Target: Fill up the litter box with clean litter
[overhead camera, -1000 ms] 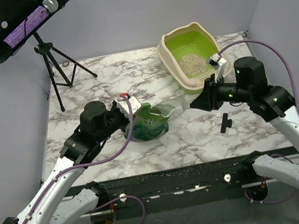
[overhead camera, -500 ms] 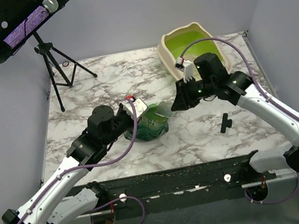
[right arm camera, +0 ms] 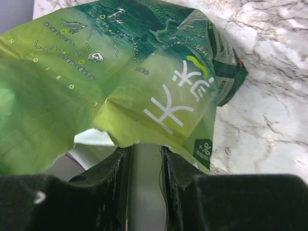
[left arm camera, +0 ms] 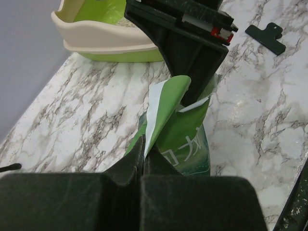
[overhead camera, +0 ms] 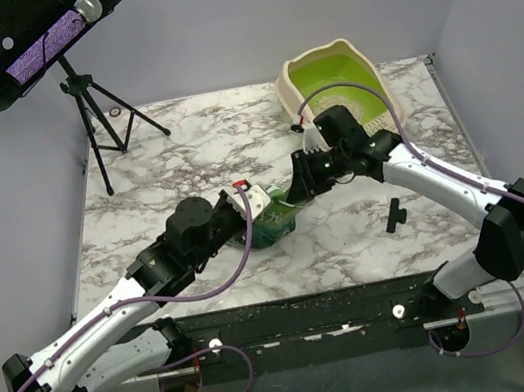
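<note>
The litter box (overhead camera: 295, 85), beige outside and lime-green inside, stands at the back right and shows in the left wrist view (left arm camera: 101, 44). A patch of clean litter (overhead camera: 339, 103) lies in it, partly hidden by my right arm. The crinkly green bag (overhead camera: 274, 218) stands mid-table. My left gripper (overhead camera: 263, 204) is shut on a flap of the bag's top edge (left arm camera: 166, 103), seen in its wrist view (left arm camera: 143, 144). My right gripper (overhead camera: 294, 193) is at the bag's other side; its jaws (right arm camera: 143, 150) hold a see-through thing, with the bag's edge (right arm camera: 120, 72) lying over the tips.
A black clip (overhead camera: 394, 215) lies on the marble table (overhead camera: 171, 141) right of the bag, also in the left wrist view (left arm camera: 264, 36). A music stand (overhead camera: 22, 45) on a tripod stands at the back left. Grey walls close in both sides.
My right arm has swung left from beside the litter box to the bag's top. My left gripper has moved right and lower with the bag's flap, and the bag has shifted with it.
</note>
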`<state>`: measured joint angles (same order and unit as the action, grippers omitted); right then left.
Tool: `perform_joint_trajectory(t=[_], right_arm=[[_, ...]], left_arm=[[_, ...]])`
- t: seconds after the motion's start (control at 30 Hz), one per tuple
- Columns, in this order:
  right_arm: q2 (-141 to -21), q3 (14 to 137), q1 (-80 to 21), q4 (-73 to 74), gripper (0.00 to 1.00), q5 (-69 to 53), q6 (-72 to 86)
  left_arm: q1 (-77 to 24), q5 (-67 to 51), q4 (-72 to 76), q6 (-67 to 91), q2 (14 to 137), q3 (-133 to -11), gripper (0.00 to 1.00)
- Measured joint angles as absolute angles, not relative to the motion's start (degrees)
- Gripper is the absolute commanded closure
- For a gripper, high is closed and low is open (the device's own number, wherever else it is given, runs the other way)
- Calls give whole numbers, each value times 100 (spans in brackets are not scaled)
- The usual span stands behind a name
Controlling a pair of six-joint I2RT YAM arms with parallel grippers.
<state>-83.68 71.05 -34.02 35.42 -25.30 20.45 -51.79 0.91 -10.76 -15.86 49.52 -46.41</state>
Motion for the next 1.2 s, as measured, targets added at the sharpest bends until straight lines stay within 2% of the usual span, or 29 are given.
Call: perform_joint_trajectory(t=[0.27, 0.43, 0.6, 0.8, 1.03, 1.2], right_arm=[[-8320, 6071, -3334, 1997, 99, -3166, 2711], [-8206, 5212, -3249, 598, 99, -3721, 3232], [-8595, 4600, -3251, -1116, 99, -4320, 4066], [-9133, 4755, -3575, -2073, 99, -4392, 4635], [-9819, 5463, -4005, -2458, 99, -4287, 5109], [-9977, 5566, -4042, -2580, 99, -4287, 5312]], left_arm=[[-5339, 246, -1031, -1625, 4932, -4582, 100], [-5413, 322, -1083, -1684, 4934, -4576, 100], [-5443, 609, -1192, -1861, 4884, -4560, 100], [-5428, 1192, -1481, -2139, 4609, -4558, 100], [-4967, 1564, -1798, -2364, 4136, -4480, 100], [-4847, 1610, -1820, -2377, 4377, -4536, 100]])
